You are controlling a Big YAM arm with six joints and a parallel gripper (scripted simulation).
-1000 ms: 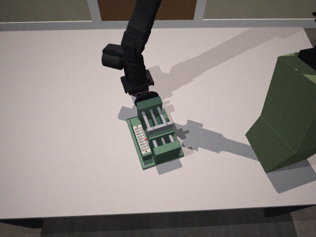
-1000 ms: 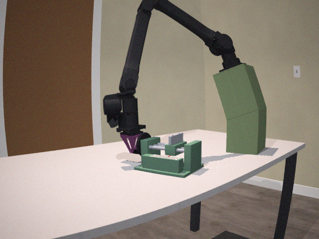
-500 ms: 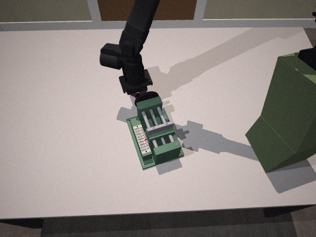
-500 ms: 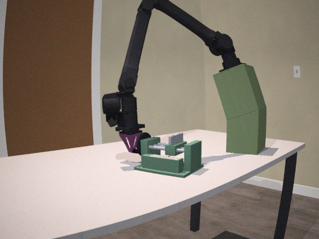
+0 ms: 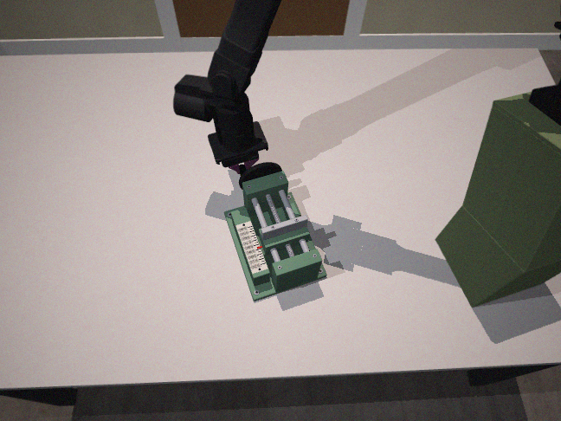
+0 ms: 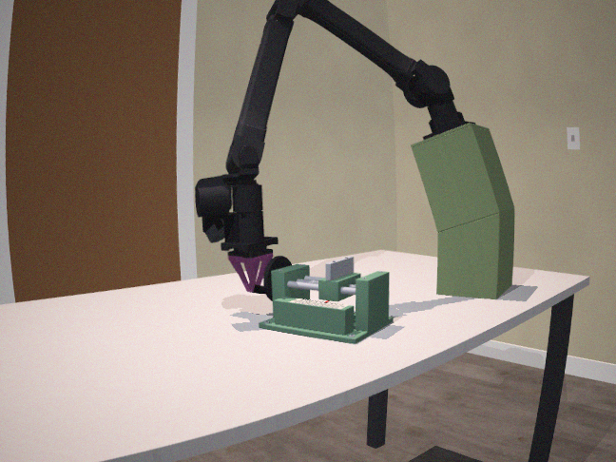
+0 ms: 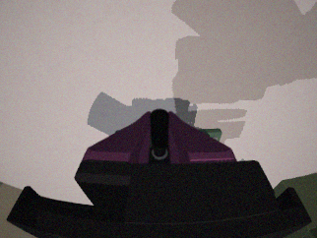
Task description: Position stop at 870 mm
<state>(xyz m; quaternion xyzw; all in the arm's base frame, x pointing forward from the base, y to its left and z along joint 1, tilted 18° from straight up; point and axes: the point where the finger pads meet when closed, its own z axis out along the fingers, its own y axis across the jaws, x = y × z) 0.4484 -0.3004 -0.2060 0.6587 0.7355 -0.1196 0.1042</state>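
Beige walls and a brown panel stand behind the pale counter, and out on it sits the task's thing, a green block-built slide fixture with a black round handwheel at one end. Look at the purple-fingered tool: it's together, clamped on the small black crank knob that juts from the wheel's face. Good place to hold, I'd say; that knob offers leverage, though it looks smooth and could slip or twist if the arm strays off the wheel's circle. Between the end blocks, the grey upright stop plate rides on silvery rods, and the little red pointer lies partway along the cream scale. Figures are too small to read from here, so I can't call 870. Expect a firm, geared feel: slow cranking, small plate travel, a base heavy enough to sit steady. Once the pointer's right, those fingers should part gently, without nudging the wheel.
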